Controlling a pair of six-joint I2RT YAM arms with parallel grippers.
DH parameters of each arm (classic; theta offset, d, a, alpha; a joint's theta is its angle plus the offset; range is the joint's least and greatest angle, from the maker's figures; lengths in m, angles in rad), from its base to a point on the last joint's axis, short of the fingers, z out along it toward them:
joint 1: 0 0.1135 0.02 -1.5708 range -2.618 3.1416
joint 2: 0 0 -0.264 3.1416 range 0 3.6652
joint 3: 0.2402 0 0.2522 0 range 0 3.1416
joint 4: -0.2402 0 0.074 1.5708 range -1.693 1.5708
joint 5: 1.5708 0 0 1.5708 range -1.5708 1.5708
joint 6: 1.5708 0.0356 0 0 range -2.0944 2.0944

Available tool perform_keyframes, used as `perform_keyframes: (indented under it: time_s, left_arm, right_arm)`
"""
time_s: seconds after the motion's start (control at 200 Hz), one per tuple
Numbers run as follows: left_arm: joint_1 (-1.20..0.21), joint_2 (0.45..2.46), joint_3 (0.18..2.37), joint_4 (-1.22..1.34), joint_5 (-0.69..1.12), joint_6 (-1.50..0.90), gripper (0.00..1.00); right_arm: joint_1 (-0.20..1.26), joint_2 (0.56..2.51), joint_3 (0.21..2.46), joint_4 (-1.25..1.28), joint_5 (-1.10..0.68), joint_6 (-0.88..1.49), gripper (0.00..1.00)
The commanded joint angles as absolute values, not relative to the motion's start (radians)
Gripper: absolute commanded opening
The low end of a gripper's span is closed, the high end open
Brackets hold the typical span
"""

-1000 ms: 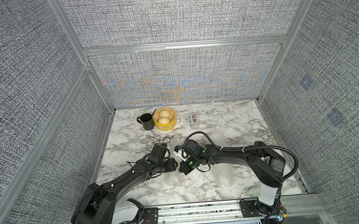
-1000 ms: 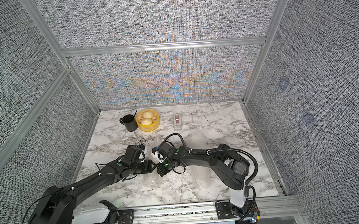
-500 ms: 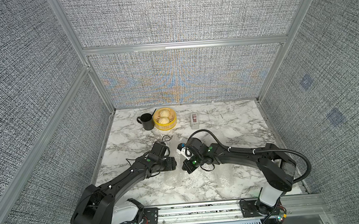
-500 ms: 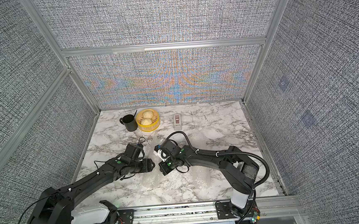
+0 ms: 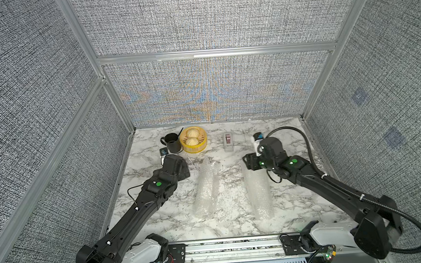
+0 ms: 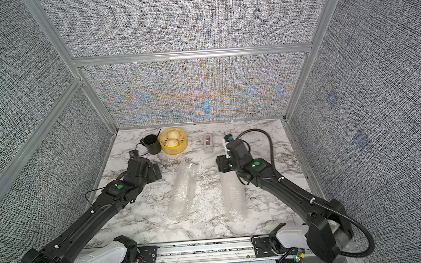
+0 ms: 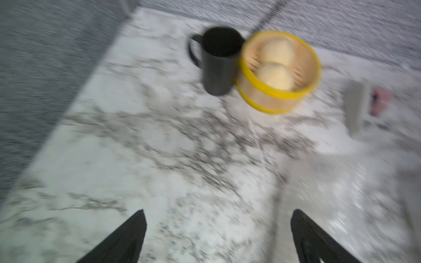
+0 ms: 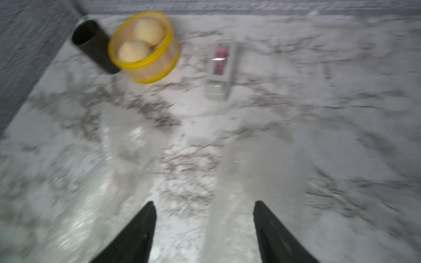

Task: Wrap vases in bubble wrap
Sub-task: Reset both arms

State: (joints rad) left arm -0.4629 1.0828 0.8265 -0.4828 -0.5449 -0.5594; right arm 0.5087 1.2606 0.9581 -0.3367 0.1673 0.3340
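Two long rolls of clear bubble wrap lie side by side on the marble table in both top views, one left of centre (image 5: 206,188) (image 6: 183,190) and one right of centre (image 5: 258,192) (image 6: 233,194). The vases do not show through the wrap. My left gripper (image 5: 182,165) (image 7: 218,214) hovers open left of the left roll's far end, with only marble between its fingers. My right gripper (image 5: 249,162) (image 8: 204,205) stands open over the far end of the right roll (image 8: 250,182) and holds nothing. Both wrist views are blurred.
At the back left stand a black mug (image 5: 171,143) and a yellow steamer basket (image 5: 194,148) holding two buns. A grey tape dispenser (image 5: 228,142) lies at the back centre. Woven grey walls close in the table on three sides.
The arms were close together at the table's middle; they have swung apart, left arm leftward, right arm rightward and back. Both grippers have opened, and two bubble wrap rolls now lie uncovered.
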Motion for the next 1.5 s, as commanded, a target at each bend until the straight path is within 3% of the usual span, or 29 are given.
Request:
perform_keyframes:
  time_s: [0.0, 0.13, 0.3, 0.575, 0.62, 0.74, 0.806, 0.876, 0.951, 1.021, 1.211, 1.291, 1.496]
  left_arm:
    - [-0.378, 1.174, 0.752, -0.298, -0.948, -0.448, 0.99]
    - [-0.230, 1.330, 0.766, -0.184, -0.830, -0.368, 0.99]
    - [-0.203, 1.349, 0.678, 0.057, -0.751, -0.190, 0.99]
    - [-0.104, 1.266, 0.371, 0.599, -0.412, -0.052, 0.99]
    - [-0.092, 1.269, 0.325, 0.712, -0.347, -0.014, 0.99]
    - [-0.078, 1.323, 0.357, 0.719, -0.248, 0.010, 0.99]
    - [-0.082, 1.389, 0.337, 0.823, -0.210, 0.031, 0.99]
    - [-0.081, 1.416, 0.338, 0.848, -0.230, 0.012, 0.99]
    - [-0.067, 1.429, 0.376, 0.791, -0.211, 0.002, 0.99]
    - [-0.050, 1.438, 0.401, 0.748, -0.184, -0.009, 0.99]
    - [-0.028, 1.531, 0.327, 0.993, -0.121, -0.012, 0.99]
    - [-0.004, 1.493, 0.381, 0.819, -0.117, -0.040, 0.99]
    - [-0.003, 1.494, 0.367, 0.856, -0.117, -0.037, 0.99]
  right_arm:
    - [0.322, 1.206, 0.802, -0.184, 0.440, 0.333, 0.85]
    - [0.172, 1.229, 0.649, 0.024, 0.477, 0.270, 0.93]
    - [0.119, 1.260, 0.555, 0.193, 0.418, 0.132, 0.99]
    - [0.069, 1.363, 0.422, 0.627, 0.121, -0.045, 0.99]
    - [0.049, 1.391, 0.440, 0.627, 0.063, -0.041, 0.99]
    - [0.046, 1.403, 0.475, 0.566, -0.011, -0.057, 0.99]
    - [0.043, 1.461, 0.396, 0.772, -0.110, -0.086, 0.99]
    - [0.041, 1.557, 0.346, 0.983, -0.088, -0.057, 0.99]
    - [0.024, 1.514, 0.443, 0.724, -0.063, -0.036, 0.99]
    - [0.020, 1.549, 0.388, 0.880, -0.032, -0.018, 0.99]
    - [0.036, 1.524, 0.413, 0.798, 0.002, -0.028, 0.99]
    - [0.036, 1.530, 0.409, 0.814, 0.002, -0.030, 0.99]
    - [0.037, 1.540, 0.421, 0.801, -0.003, -0.035, 0.99]
